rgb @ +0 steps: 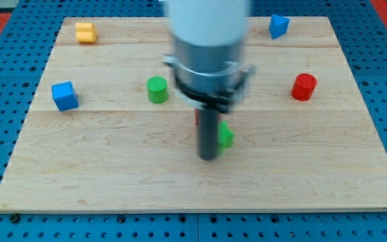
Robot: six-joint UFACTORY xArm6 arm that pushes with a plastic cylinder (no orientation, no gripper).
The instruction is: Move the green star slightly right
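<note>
1 green star [226, 136] sits just below the frame's centre, mostly hidden behind the rod; my tip [209, 158] seems to touch its left side. No gripper is fitted, so nothing is held.

Arm: one, entering from the view's top centre, its wide pale housing [209, 23] appearing blurred. Below it a grey collar with a dark clamp ring [210, 77] is sloping down to the view's right. Rod [209, 131]: straight, dark, hanging upright from the ring. My tip [209, 158]: resting at the rod's very end on the worktop [113, 175], near the middle of the view, standing just at the view's left of the green star [226, 136] and looking to be touching it.
</note>
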